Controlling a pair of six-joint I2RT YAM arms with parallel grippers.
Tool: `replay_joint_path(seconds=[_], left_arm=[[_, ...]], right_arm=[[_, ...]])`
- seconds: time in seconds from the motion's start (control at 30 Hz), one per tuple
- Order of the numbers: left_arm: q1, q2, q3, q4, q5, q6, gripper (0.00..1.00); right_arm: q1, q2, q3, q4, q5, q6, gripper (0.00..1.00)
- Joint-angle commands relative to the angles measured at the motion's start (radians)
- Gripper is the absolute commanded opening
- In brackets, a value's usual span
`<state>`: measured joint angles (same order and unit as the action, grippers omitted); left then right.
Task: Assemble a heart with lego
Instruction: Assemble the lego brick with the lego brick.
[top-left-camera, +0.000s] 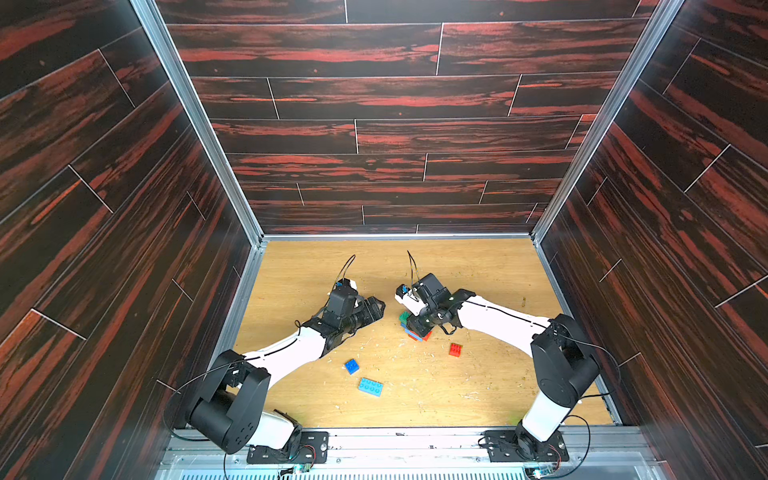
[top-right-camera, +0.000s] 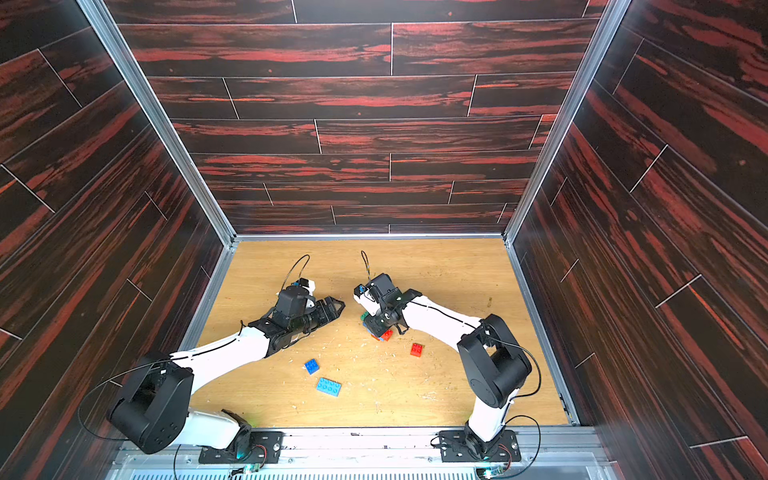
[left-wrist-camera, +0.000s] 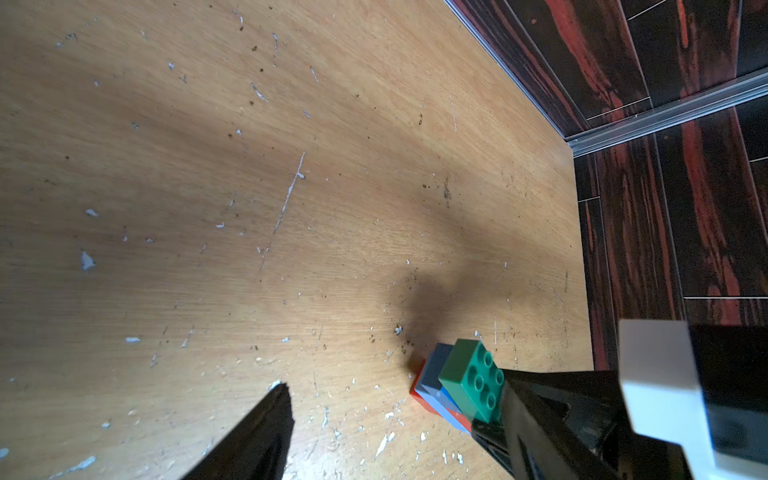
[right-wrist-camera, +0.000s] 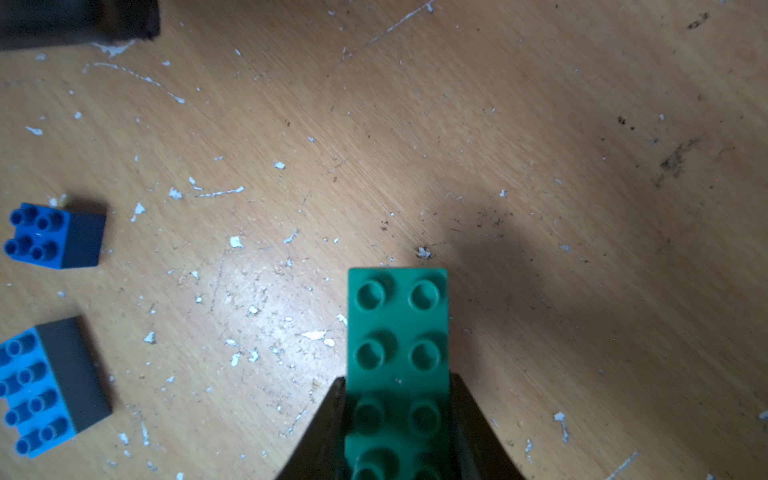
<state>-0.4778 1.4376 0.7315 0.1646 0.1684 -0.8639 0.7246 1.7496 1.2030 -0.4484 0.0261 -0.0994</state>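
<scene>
Wood tabletop (top-left-camera: 478, 270), boxed on three sides by dark red-streaked walls (top-left-camera: 374, 124) with metal edging. Bare wood runs from both claws up to the far wall. At centre frame in both top views sits one heart (top-left-camera: 414, 335), a stack of red, light-blue and green layers. The right claw (right-wrist-camera: 398, 378) points down, clenched on its green brick (right-wrist-camera: 397, 324). The left claw (top-left-camera: 381, 308) hangs released, just left of the heart and apart from it. Three loose bricks lie lower in the frame: one dark-blue square (top-left-camera: 351, 366), one light-blue oblong (top-left-camera: 370, 386), one red square (top-left-camera: 455, 349).
</scene>
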Motion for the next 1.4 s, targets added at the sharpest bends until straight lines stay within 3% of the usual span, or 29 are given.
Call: replay_joint_path(seconds=[0.0, 0.33, 0.7, 0.83, 1.0, 1.17, 1.37], left_arm=[[0.001, -0.008, 0.023, -0.022, 0.003, 0.016, 0.83], [0.001, -0.004, 0.029, -0.026, 0.004, 0.017, 0.83], [-0.001, 0.021, 0.042, -0.01, 0.011, -0.004, 0.84], [-0.015, 0.063, 0.067, 0.037, 0.05, -0.019, 0.86], [-0.039, 0.143, 0.104, 0.093, 0.094, 0.019, 0.88], [-0.064, 0.217, 0.148, 0.092, 0.13, 0.082, 0.88], [-0.084, 0.267, 0.171, 0.075, 0.135, 0.144, 0.87]], right_arm=[[-0.003, -0.024, -0.013, -0.014, -0.002, -0.011, 0.39], [-0.005, -0.042, -0.021, 0.022, -0.002, 0.003, 0.55], [-0.03, -0.11, -0.057, 0.037, -0.01, 0.036, 0.58], [-0.055, -0.21, -0.139, 0.091, -0.008, 0.14, 0.64], [-0.141, -0.308, -0.279, 0.183, -0.151, 0.318, 0.67], [-0.151, -0.285, -0.297, 0.182, -0.104, 0.374, 0.68], [-0.166, -0.232, -0.294, 0.212, -0.159, 0.383, 0.67]])
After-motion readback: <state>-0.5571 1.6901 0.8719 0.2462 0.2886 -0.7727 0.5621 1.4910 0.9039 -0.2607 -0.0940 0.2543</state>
